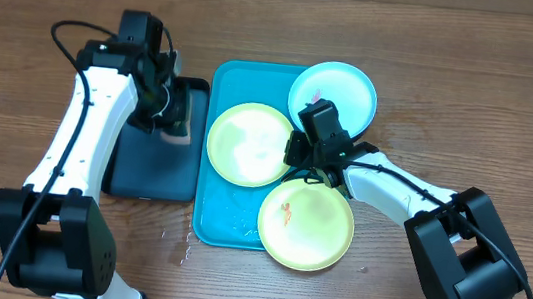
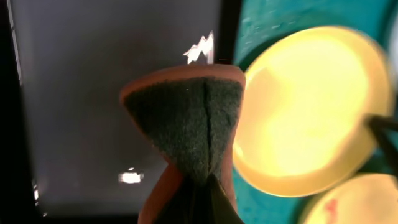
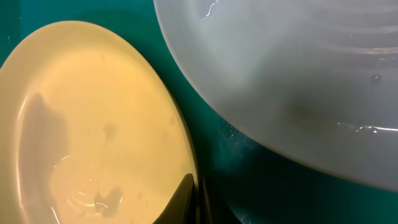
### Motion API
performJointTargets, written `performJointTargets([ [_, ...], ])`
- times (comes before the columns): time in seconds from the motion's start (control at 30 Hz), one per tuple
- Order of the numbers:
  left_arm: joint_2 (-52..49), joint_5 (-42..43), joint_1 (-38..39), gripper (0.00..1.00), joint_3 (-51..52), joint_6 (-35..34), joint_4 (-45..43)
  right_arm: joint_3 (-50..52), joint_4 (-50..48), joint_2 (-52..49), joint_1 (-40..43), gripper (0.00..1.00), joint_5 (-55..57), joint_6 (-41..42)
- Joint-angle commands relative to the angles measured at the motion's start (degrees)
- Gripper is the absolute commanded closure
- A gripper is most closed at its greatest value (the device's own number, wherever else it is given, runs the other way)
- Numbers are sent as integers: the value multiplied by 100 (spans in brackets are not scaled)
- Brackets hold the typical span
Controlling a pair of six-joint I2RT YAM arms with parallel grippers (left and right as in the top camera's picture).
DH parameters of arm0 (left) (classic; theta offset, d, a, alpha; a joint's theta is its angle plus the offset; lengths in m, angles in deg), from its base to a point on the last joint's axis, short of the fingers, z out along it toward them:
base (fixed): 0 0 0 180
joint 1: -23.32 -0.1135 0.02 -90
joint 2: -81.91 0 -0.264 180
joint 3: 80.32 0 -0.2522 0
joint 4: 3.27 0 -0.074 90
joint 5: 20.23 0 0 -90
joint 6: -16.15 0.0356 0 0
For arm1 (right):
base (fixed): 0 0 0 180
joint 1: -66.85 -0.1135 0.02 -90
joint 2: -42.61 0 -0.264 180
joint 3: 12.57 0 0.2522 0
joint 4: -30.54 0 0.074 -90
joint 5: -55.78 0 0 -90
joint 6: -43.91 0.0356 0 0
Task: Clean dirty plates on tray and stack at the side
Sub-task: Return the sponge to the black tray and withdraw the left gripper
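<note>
1. Plates lie three to the turquoise tray (image 1: 208, 203) at mid-table: the cyan plate (image 1: 339, 89) overhangs the tray's far right corner, one yellow-green plate (image 1: 247, 145) sits on its left half, and a second yellow-green plate (image 1: 310, 230) overhangs its near right edge.
2. The near plate carries a small orange-red smear (image 1: 286, 212). The left plate shows only a pale sheen.
3. The right gripper (image 3: 196, 200) is low over the tray, where the three plates come closest together.
4. Its fingers (image 3: 181, 194) are drawn almost together, with only a thin dark slit between them, right at the rim of the left yellow-green plate. Whether that rim is caught in the slit cannot be told.
5. The left gripper (image 2: 198, 208) hangs over the dark tray (image 1: 148, 171), which lies just left of the turquoise one.
6. Its fingers pinch the middle of a folded sponge (image 2: 186, 118), orange on the outside and dark green on the inner faces. The sponge fans out wider above the pinch.
7. The sponge touches no plate.
</note>
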Motion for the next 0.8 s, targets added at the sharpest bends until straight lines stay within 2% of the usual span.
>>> performJointTargets([
  [0.0,-20,-693,-22,96,479,-11,-109,22,-55,-28,-33,96,-33,24],
  [0.27,-22,-938,-31,96,1593,-181,-973,22,-55,-28,-33,96,-35,22],
  [0.3,-22,-933,-33,92,1639,-219,-1027,22,-55,-28,-33,96,-35,24],
  [0.33,-22,-933,-37,78,1650,-238,-1034,22,-55,-28,-33,96,-35,24],
  [0.4,-22,-931,-42,34,1615,-256,-1029,22,-55,-28,-33,96,-35,22],
  [0.43,-20,-931,-52,18,1569,-334,-1008,22,-55,-28,-33,96,-35,22],
  [0.47,-20,-931,-63,14,1513,-382,-984,22,-57,-28,-33,96,-35,24],
  [0.67,33,-894,-184,12,719,-675,-566,22,-70,-28,-33,96,-35,24],
  [0.7,98,-811,-240,12,459,-688,-400,22,-70,-28,-33,94,-35,22],
  [0.77,219,-627,-328,13,127,-719,-177,22,-48,-28,-33,84,-33,22],
])
